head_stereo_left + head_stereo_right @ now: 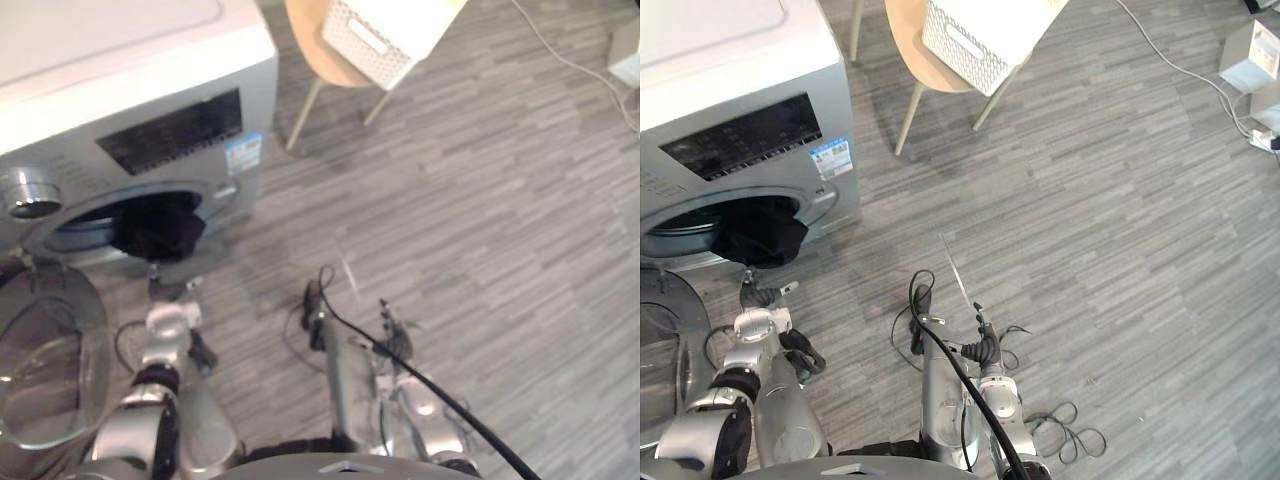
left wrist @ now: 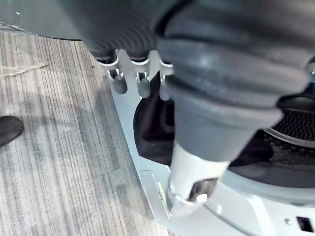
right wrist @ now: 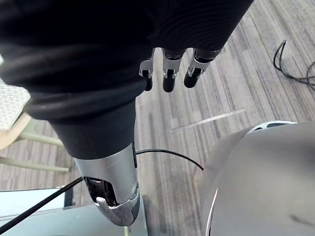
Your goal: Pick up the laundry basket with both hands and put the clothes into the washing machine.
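Black crumpled clothes (image 1: 158,228) hang in the open drum of the silver front-loading washing machine (image 1: 250,90). The left robot hand (image 2: 189,167) is just beside it and the right robot hand (image 3: 168,73) farther off, both straight-fingered and empty.

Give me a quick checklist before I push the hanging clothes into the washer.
1. Washing machine door swung open: ok.
2. Dark clothes fully inside the drum: not ok, they hang over the opening's lower rim.
3. Left hand free and close to the clothes: ok, fingers straight, holding nothing.
4. Right hand free: ok, fingers straight above the floor, holding nothing.
5. Laundry basket out of the way: ok, it sits on a chair beyond the machine.
6. Basket emptied: cannot tell, its inside is not visible.
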Controlling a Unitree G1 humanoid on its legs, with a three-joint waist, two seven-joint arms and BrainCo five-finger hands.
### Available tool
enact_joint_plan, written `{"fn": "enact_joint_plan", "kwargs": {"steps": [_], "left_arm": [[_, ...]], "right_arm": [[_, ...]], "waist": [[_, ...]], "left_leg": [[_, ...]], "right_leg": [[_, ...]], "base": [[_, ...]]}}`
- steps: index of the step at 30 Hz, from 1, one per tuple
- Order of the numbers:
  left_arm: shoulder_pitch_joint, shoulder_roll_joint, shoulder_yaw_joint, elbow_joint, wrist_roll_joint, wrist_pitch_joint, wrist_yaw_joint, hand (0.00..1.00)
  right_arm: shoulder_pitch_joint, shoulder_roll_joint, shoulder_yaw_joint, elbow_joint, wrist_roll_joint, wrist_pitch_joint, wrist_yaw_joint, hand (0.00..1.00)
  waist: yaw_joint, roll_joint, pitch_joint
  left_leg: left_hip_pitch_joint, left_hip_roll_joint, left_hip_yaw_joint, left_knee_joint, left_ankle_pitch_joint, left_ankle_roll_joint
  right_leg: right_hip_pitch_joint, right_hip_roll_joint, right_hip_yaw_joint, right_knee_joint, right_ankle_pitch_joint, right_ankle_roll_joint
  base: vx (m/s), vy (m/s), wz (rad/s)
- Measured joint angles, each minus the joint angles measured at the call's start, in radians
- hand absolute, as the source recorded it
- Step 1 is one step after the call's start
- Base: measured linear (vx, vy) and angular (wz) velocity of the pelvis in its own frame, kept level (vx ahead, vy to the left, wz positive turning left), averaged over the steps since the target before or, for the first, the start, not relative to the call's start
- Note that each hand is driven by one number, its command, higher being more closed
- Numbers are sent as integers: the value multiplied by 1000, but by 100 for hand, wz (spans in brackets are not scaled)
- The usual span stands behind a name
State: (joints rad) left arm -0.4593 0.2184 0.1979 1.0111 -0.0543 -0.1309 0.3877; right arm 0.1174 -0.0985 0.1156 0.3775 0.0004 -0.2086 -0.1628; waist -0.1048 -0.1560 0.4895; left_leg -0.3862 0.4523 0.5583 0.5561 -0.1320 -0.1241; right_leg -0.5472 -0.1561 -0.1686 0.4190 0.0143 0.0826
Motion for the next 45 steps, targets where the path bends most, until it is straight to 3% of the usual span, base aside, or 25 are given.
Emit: {"fn": "enact_joint_plan", "kwargs": {"steps": [3,4,6,7,10,13,18,22,32,40,45], "left_arm": [[-65,13,79,32,-7,33,7,0],[-79,8,111,32,-22,42,8,0],[-100,3,141,32,-99,49,9,0],[-121,-5,161,26,-141,52,11,0],[-177,-24,164,16,-249,53,11,0],[-225,-42,153,-32,-369,51,1,0],[-260,-1,144,-98,-588,31,-4,0],[-276,36,154,-131,-671,11,2,0],[-309,80,207,-183,-874,-68,46,0],[-398,112,222,-215,-978,-73,12,0],[-467,129,192,-216,-985,-72,4,0]], "right_arm": [[12,14,9,-79,14,-5,0,0],[35,14,11,-134,15,-6,0,0],[57,15,20,-194,41,-6,0,0],[80,12,21,-232,44,-6,0,0],[93,12,16,-315,54,-5,-19,0],[117,13,18,-411,54,-7,-34,0],[118,25,29,-506,90,-8,-39,0],[126,48,61,-571,115,-14,-42,0],[173,48,88,-596,133,-29,-44,0],[140,47,74,-606,189,-32,-52,0],[113,29,64,-709,196,-50,-66,0]], "waist": [[-3,-23,24],[2,-23,23],[5,-22,24],[8,-19,26],[1,-19,26],[0,-19,26],[13,-18,26],[25,-18,26],[16,-19,26],[9,-20,25],[4,-20,25]], "left_leg": [[-51,47,13,40,-5,5],[-79,71,21,51,-8,7],[-120,111,26,66,-10,8],[-152,137,12,98,-11,1],[-228,167,-41,109,0,-3],[-298,168,-85,112,14,-3],[-400,170,-119,123,20,-3],[-455,171,-128,128,25,-6],[-513,190,-129,138,13,-5],[-567,220,-74,167,-11,11],[-594,238,-33,201,-46,19]], "right_leg": [[-47,29,0,-30,18,-8],[-68,26,-44,-52,19,-15],[-91,17,-116,-55,37,-34],[-111,18,-147,-35,59,-61],[-151,28,-186,0,35,-73],[-194,17,-220,33,8,-72],[-259,12,-245,40,5,-72],[-298,9,-258,38,16,-80],[-331,26,-271,8,25,-80],[-347,84,-240,-185,153,-69],[-363,109,-205,-289,227,-60]], "base": [[-71,-23,-34],[-56,-16,-64],[28,-2,-40],[56,-6,-9],[59,-37,13],[40,-27,29],[35,24,8],[73,57,4],[55,51,-4],[25,84,-26],[4,69,-32]]}}
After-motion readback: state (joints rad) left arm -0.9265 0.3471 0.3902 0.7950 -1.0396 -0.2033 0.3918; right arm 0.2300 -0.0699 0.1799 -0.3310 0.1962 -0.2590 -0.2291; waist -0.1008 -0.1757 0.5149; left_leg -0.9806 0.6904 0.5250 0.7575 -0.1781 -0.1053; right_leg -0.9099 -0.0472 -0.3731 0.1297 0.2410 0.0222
